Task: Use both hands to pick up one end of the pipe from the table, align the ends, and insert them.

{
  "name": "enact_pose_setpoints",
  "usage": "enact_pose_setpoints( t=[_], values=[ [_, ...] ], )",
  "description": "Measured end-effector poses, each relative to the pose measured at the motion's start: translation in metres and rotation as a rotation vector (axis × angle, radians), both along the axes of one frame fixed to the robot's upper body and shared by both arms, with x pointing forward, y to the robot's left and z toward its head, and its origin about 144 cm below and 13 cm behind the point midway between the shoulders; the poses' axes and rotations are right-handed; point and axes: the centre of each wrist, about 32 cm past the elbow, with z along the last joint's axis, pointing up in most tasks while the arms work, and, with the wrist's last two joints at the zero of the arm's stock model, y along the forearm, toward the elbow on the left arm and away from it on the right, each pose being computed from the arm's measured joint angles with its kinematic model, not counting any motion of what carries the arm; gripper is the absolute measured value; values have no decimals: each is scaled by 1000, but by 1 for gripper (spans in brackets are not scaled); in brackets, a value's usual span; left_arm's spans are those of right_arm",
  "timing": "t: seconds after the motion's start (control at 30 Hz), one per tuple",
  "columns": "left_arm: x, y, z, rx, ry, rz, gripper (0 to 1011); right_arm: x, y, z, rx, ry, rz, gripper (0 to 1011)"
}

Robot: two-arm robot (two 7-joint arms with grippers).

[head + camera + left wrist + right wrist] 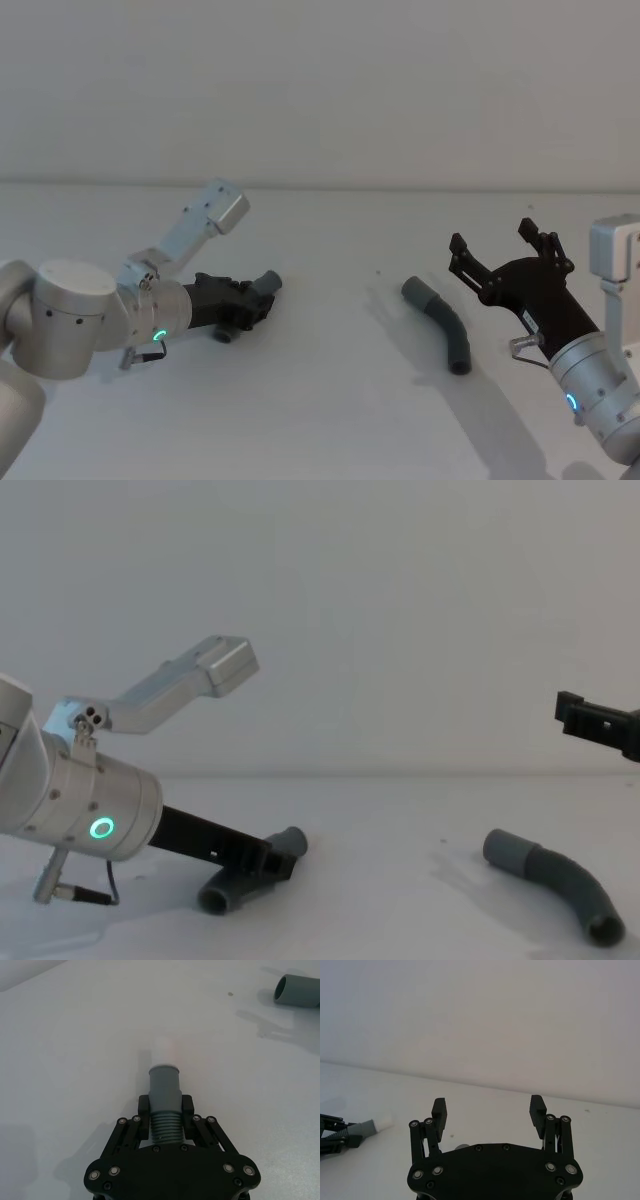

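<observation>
Grey ribbed hose piece (165, 1126) sits clamped in the left gripper (165, 1105), its cuff (164, 1087) jutting out ahead. Right gripper (492, 236) hangs spread wide, apparently above the table (330, 420), with the 2nd hose piece (440, 322) lying near it.

White table (320, 430), curved hose piece (444, 324) lying

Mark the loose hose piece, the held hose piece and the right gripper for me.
loose hose piece (443, 322), head view, on its curved middle.
held hose piece (164, 1085), left wrist view, on its smooth grey cuff.
right gripper (488, 1106), right wrist view, midway between its open fingertips.
</observation>
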Motion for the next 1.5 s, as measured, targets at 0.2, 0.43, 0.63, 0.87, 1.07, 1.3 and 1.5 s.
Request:
enact_pose_setpoints(
  t=[0.2, 0.43, 0.63, 0.87, 1.07, 1.3, 1.5],
  values=[
    [0, 0, 0, 0, 0, 0, 353, 0, 0, 0, 0, 0, 0, 1003],
    [0, 0, 0, 0, 0, 0, 353, 0, 0, 0, -1, -1, 5, 1003],
    [0, 0, 0, 0, 0, 0, 353, 1, 0, 1, -11, 12, 17, 1003],
    [0, 0, 0, 0, 0, 0, 353, 0, -2, 6, -42, 64, 48, 1003],
    [0, 0, 0, 0, 0, 0, 353, -1, -5, 12, -66, 130, 75, 1003],
    [0, 0, 0, 0, 0, 0, 353, 1, -6, 20, -86, 212, 97, 1003],
    [0, 0, 0, 0, 0, 0, 353, 4, -6, 25, -98, 275, 106, 1003]
  ],
)
